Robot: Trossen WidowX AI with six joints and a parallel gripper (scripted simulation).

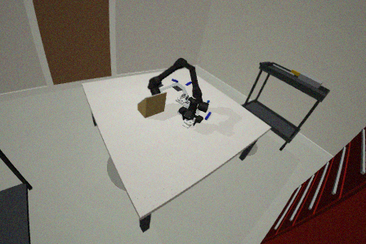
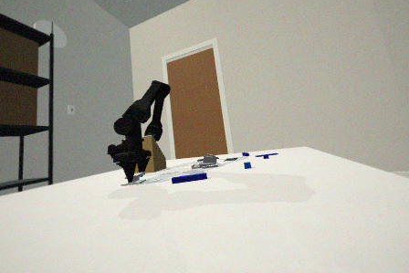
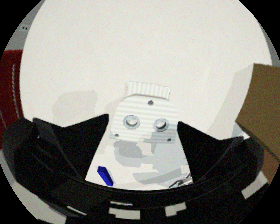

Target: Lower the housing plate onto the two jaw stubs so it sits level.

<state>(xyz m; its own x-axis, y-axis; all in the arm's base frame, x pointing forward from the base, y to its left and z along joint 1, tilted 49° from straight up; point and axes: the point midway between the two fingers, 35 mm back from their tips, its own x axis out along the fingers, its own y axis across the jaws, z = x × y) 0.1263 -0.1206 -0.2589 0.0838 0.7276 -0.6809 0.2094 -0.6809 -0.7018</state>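
Note:
A pale ribbed plate with two round holes, which looks like the housing plate [image 1: 188, 125] [image 3: 146, 111], lies on the table below my gripper. My gripper [image 2: 136, 176] [image 3: 144, 121] is open and empty, pointing down, with one fingertip on each side of the plate in the wrist view. The fingertips are low, close to the table; whether they touch the plate cannot be told. A grey metallic assembly [image 1: 182, 99] [image 2: 208, 162], seemingly the one with the jaws, sits apart from the plate. Its edge shows at the bottom of the wrist view. Its pins and stubs are too small to tell.
A tan block [image 1: 155, 105] [image 2: 155, 160] [image 3: 263, 105] stands near the arm. A blue bar [image 1: 208, 115] [image 2: 189, 178] [image 3: 105, 176] lies near the gripper. A small blue block [image 2: 247, 165] and a blue T-shaped piece [image 2: 266, 155] lie farther off on the table [image 1: 163, 166].

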